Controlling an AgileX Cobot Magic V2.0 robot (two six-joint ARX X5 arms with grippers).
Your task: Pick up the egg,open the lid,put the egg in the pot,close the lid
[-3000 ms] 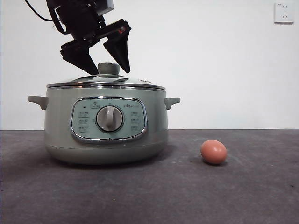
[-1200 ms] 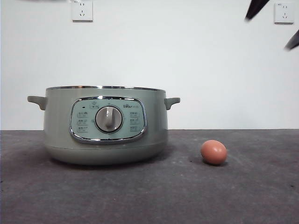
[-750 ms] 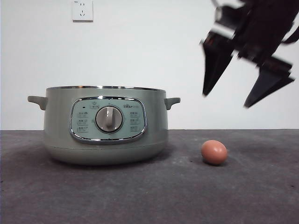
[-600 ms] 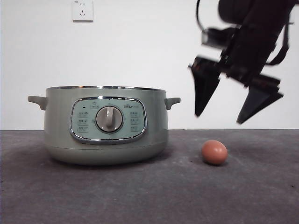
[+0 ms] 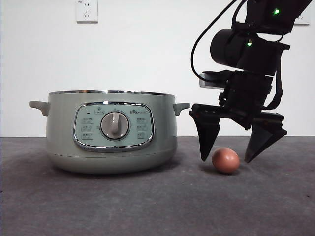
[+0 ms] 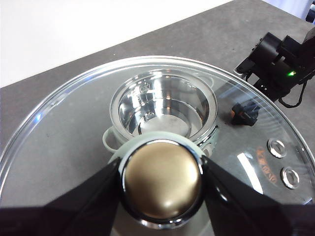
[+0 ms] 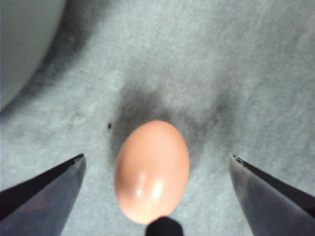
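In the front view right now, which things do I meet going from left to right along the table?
Wall socket high up → pot → egg, with the right hand open around it.

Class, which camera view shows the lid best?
The left wrist view: the lid fills it, its knob clamped in the left gripper. The front and right wrist views do not show it.

The table point(image 5: 98, 206) has a dark grey, matte, slightly textured surface. The pot point(image 5: 110, 132), uncovered, stands on it. The egg point(image 5: 225, 160) lies on its side on it, apart from the pot.
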